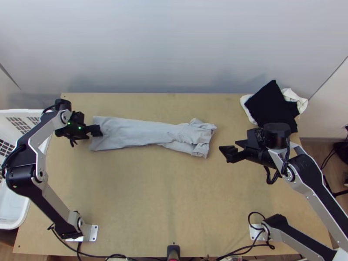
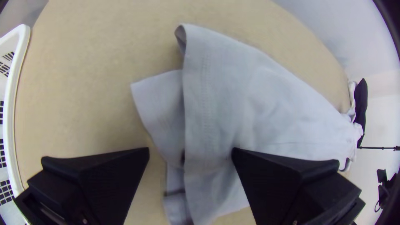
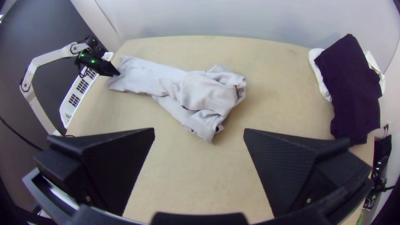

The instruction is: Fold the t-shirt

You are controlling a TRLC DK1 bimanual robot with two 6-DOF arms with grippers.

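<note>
1. t-shirt (image 1: pixel 139 132) is lying lengthwise on the table (image 1: pixel 143 195).
2. left gripper (image 2: pixel 190 151) is straddling its hem (image 2: pixel 204 100), fingers apart, likely for pinching.
3. right gripper (image 3: pixel 199 131) is hovering open near the bunched end (image 3: pixel 210 93), probably for folding.

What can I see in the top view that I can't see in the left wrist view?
Of these two, only the top view shows the left arm's metal foot and the right arm's metal foot. Only the left wrist view shows stitching on the grey shirt. Both show the shirt, wooden table, white basket, black cloth and left tool.
</note>
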